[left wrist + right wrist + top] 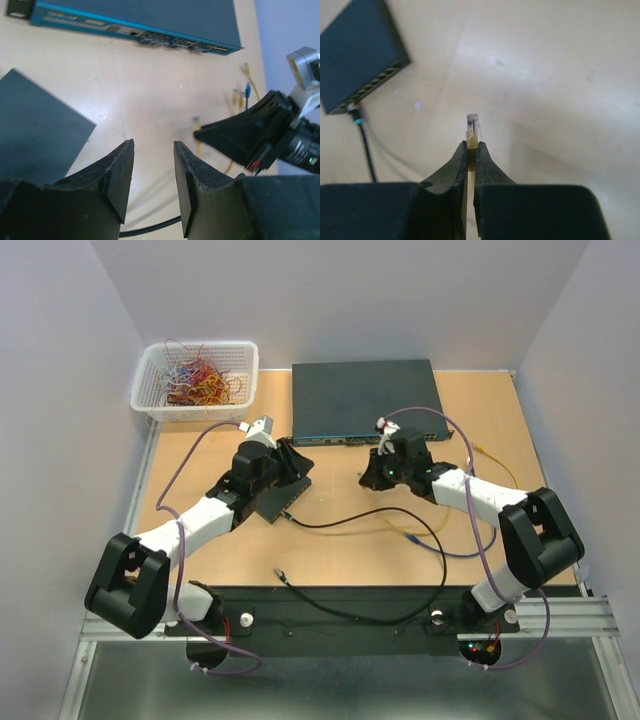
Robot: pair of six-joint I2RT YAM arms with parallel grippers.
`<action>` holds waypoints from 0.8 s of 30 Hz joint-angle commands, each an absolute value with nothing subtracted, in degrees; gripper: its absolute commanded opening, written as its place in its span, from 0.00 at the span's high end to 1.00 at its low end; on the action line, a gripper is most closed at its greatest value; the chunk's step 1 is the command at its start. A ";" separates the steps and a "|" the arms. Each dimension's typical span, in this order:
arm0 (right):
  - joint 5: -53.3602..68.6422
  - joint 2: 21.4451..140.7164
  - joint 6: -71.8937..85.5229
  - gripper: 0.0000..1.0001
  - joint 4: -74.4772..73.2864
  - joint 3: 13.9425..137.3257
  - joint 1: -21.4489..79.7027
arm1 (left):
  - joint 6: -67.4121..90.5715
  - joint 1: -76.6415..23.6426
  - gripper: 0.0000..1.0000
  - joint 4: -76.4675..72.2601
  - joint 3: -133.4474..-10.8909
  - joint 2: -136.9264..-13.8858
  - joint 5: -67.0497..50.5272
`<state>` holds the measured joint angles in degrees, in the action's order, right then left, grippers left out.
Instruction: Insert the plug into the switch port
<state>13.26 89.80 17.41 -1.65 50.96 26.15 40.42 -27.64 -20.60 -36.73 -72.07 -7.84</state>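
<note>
Right hand [472,148] is clamped on the yellow plug [473,124], connector end sticking out past my fingertips, held over the middle of the desk [560,75], a bit toward the right edge. The small black switch [359,50] sits well apart on its left, port row visible, with a black cable [366,150] already in one port. Left hand [154,150] is half open and empty, just beside that switch.
</note>
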 commanded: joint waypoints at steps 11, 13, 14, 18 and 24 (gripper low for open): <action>20.83 83.58 14.68 1.00 12.92 49.31 31.82 | 45.00 -36.38 0.51 -30.76 -43.42 -82.18 -9.23; 21.00 83.58 14.68 0.99 13.27 49.31 32.08 | 45.53 -37.17 0.51 -30.76 -44.03 -82.96 -8.27; 21.27 83.67 14.68 1.00 13.27 49.48 32.25 | 45.61 -37.96 0.50 -30.94 -44.29 -83.06 -7.48; 21.36 83.67 14.33 1.00 13.36 49.39 32.52 | 46.32 -39.55 0.48 -30.94 -45.35 -83.50 -5.28; 21.97 82.88 14.06 1.00 13.36 49.04 32.52 | 47.73 -40.25 0.46 -31.03 -45.26 -82.97 -0.97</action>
